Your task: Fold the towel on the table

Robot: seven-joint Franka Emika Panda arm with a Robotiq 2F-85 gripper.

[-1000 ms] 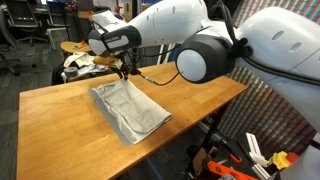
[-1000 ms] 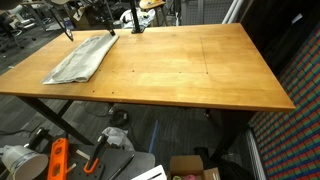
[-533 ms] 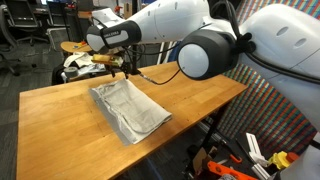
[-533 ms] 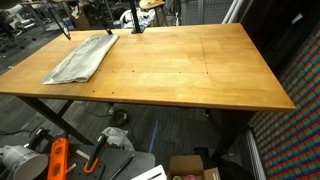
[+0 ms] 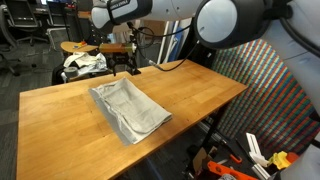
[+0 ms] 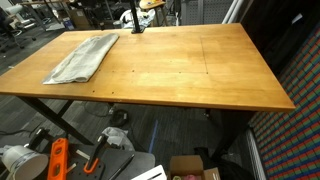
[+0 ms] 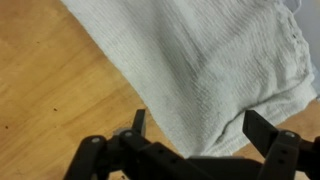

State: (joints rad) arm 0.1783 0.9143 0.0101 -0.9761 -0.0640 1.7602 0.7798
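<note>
The towel point(image 5: 130, 108), a light grey cloth, lies flat in a long rectangle on the wooden table point(image 5: 55, 110). In an exterior view it sits on the left part of the table. My gripper point(image 5: 123, 66) hangs above the towel's far end, clear of the cloth. In the wrist view the gripper point(image 7: 197, 118) is open. Its two dark fingers point(image 7: 262, 128) stand wide apart over the towel point(image 7: 210, 60), with nothing between them. A raised fold edge of the cloth runs below the jaws.
A round wooden stool with a white-and-dark bundle of fabric point(image 5: 84, 60) stands just behind the table's far edge. A colourful patterned panel point(image 5: 262, 95) rises beside the table. An orange tool point(image 6: 57, 158) and a cardboard box point(image 6: 195, 168) lie beside the table.
The gripper has opened and let go of the towel's far edge. The arm has lifted up and away from the table. The towel stays where it lay.
</note>
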